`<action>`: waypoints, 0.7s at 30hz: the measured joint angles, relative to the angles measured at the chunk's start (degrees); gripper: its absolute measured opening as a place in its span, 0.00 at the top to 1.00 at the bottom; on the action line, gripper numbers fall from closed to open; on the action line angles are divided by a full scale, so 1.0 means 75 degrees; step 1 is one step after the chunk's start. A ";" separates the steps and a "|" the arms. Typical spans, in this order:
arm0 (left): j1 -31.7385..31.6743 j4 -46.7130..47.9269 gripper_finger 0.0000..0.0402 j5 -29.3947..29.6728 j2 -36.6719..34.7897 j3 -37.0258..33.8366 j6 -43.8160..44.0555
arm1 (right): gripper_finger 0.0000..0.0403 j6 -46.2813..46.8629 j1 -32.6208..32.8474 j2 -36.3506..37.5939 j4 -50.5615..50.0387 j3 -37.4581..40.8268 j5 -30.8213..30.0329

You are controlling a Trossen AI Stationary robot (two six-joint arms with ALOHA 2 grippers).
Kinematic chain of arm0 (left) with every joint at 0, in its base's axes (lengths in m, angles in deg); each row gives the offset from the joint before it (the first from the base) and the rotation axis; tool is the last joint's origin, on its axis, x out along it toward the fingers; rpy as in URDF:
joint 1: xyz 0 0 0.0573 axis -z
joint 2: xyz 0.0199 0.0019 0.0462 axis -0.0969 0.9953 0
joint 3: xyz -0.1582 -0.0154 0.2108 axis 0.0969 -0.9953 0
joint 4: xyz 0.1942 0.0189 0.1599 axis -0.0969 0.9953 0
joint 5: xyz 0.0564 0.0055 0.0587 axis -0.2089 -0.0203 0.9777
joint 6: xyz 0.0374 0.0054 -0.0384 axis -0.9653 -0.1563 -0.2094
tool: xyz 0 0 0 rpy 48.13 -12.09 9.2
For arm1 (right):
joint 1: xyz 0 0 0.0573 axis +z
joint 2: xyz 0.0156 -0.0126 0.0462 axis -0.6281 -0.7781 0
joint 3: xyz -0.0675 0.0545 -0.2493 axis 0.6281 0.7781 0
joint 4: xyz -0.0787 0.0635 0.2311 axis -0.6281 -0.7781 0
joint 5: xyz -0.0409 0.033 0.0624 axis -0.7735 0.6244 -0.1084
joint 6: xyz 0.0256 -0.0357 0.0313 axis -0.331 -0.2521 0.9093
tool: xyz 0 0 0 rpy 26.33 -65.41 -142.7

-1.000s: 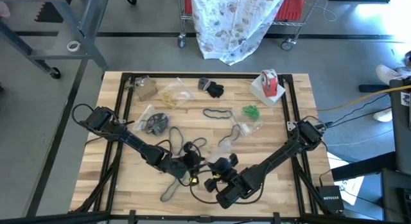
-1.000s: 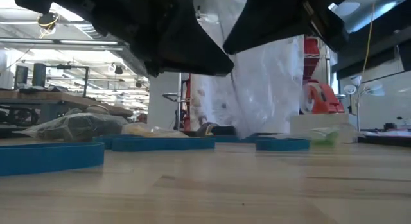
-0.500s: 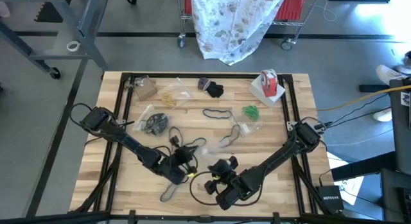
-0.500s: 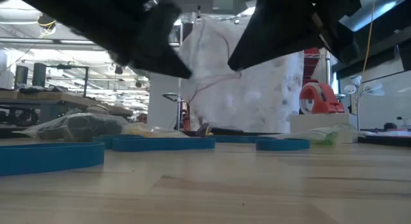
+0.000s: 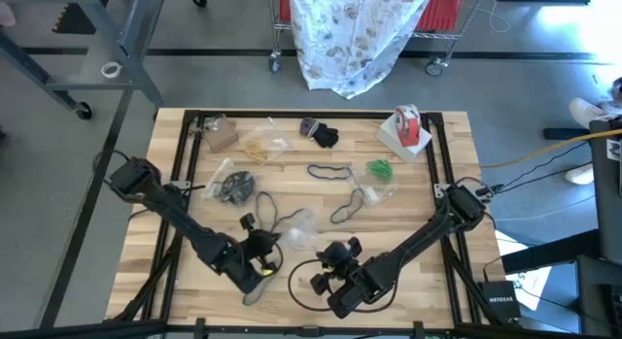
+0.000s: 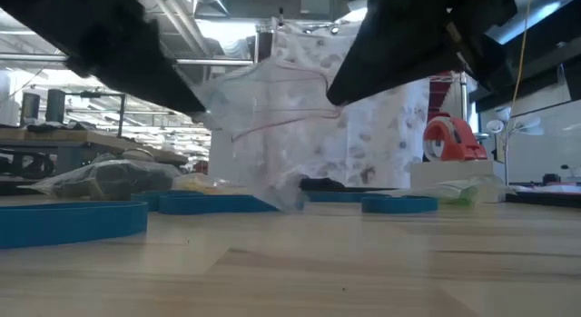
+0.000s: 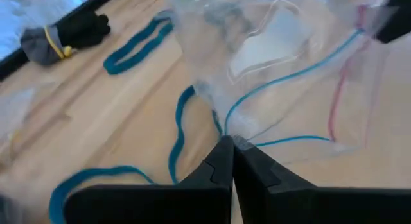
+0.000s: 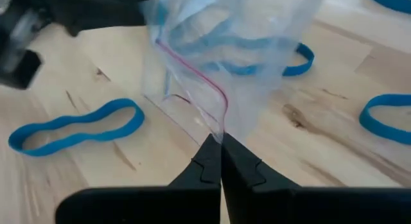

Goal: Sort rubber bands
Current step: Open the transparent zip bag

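A clear zip bag [image 6: 272, 117] with a red and a blue zip line hangs between my two grippers above the table's near middle. My left gripper [image 7: 232, 146] is shut on one end of it and my right gripper [image 8: 220, 139] on the other. In the high view the left gripper [image 5: 260, 254] and right gripper [image 5: 333, 255] stand a short way apart, with the bag [image 5: 297, 226] between them. Teal-blue rubber bands [image 5: 330, 171] lie loose on the wood around them; one long band [image 7: 176, 144] lies under the bag. My left gripper pinches the bag's edge [image 7: 239, 142] between its two shut fingers, where the blue zip line ends. The bag spreads away from the fingers, lifted. My right gripper pinches the bag's edge at the red zip line [image 8: 223, 124] between its shut fingers. The bag rises from them; its low corner [image 6: 290, 201] touches the table.
Filled bags lie farther back: black bands [image 5: 234, 186], tan bands [image 5: 259, 146], green bands [image 5: 379, 169]. A red-and-white tape roll [image 5: 407, 125] stands at the far right, a dark bundle [image 5: 320, 133] at the far middle. A large band loop [image 5: 309, 281] lies near the near edge.
My left gripper has moved toward the table's left and near edges, now shut on the bag. The right gripper has kept its place. The bag has been drawn out between them and now spreads wider than before.
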 joint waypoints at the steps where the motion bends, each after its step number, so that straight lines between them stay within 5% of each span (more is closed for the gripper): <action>1: 0.0060 0.0216 1.00 -0.0005 -0.0061 0.0003 0.0204 | 1.00 0.0000 -0.0009 0.0000 0.0009 0.0000 0.0011; 6: 0.0294 0.0412 1.00 -0.0074 -0.0360 0.0017 0.0721 | 1.00 -0.0023 -0.0010 0.0002 0.0109 0.0003 -0.0028; 16: 0.0399 0.0455 1.00 -0.0181 -0.0759 0.0391 -0.0094 | 1.00 -0.0753 -0.0326 0.0006 0.0228 0.0003 -0.0022; 21: 0.0176 0.0931 1.00 -0.0192 -0.0759 0.0391 0.0297 | 0.98 -0.2204 -0.0625 0.0070 0.0175 0.0006 0.0987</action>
